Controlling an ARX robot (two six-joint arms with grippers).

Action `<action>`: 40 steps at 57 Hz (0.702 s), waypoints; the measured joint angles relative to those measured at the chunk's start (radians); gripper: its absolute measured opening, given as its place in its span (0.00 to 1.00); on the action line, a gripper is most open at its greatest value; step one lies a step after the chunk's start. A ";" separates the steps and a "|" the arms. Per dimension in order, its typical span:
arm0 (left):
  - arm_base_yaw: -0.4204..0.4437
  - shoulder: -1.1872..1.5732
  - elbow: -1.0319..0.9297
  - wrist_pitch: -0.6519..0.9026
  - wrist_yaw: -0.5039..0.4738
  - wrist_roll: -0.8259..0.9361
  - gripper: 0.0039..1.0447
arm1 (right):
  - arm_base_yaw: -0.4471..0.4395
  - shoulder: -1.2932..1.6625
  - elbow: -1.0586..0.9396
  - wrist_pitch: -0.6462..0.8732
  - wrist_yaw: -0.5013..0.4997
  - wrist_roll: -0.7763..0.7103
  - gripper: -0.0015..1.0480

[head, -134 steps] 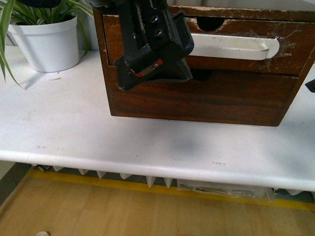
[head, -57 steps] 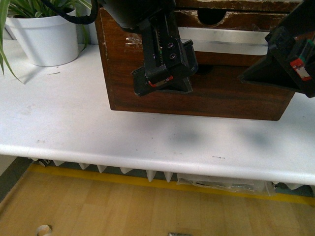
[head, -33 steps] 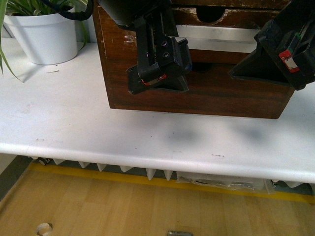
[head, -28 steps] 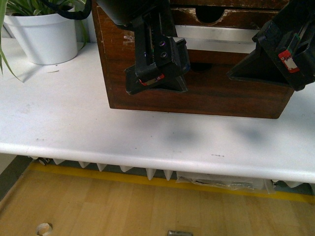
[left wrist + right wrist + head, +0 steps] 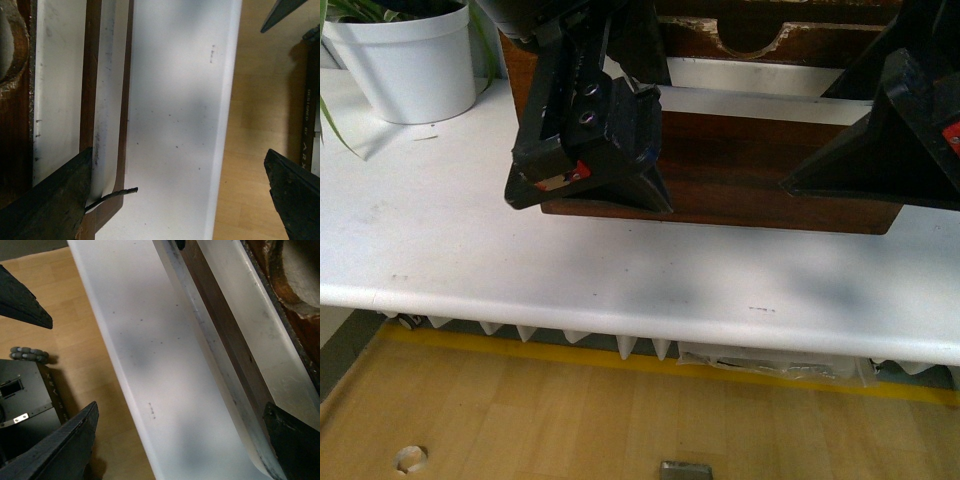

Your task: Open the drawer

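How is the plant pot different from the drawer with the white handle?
The pot is white and round; the drawer is dark brown wood with straight edges. The pot holds green leaves; the drawer carries a long white handle. Both are up on the white table.

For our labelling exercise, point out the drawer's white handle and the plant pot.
white handle (image 5: 760, 88), front view, middle of the bar
plant pot (image 5: 410, 72), front view, side wall

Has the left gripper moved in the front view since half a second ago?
Yes. Against the wooden cabinet, the left gripper has shifted left and down, and now covers the cabinet's lower left corner.
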 joint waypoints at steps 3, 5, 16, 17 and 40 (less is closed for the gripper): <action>-0.005 -0.022 -0.019 -0.023 0.001 0.017 0.94 | 0.006 -0.014 -0.014 -0.021 -0.011 -0.009 0.91; -0.010 -0.038 -0.032 -0.042 0.001 0.027 0.94 | 0.012 -0.026 -0.024 -0.040 -0.021 -0.017 0.91; -0.023 -0.092 -0.077 -0.104 0.007 0.060 0.94 | 0.042 -0.070 -0.059 -0.074 -0.034 -0.035 0.91; -0.023 -0.098 -0.081 -0.109 0.008 0.065 0.94 | 0.045 -0.075 -0.063 -0.077 -0.034 -0.035 0.91; -0.031 -0.202 -0.194 -0.021 0.032 0.015 0.94 | 0.085 -0.143 -0.119 -0.022 -0.034 -0.021 0.91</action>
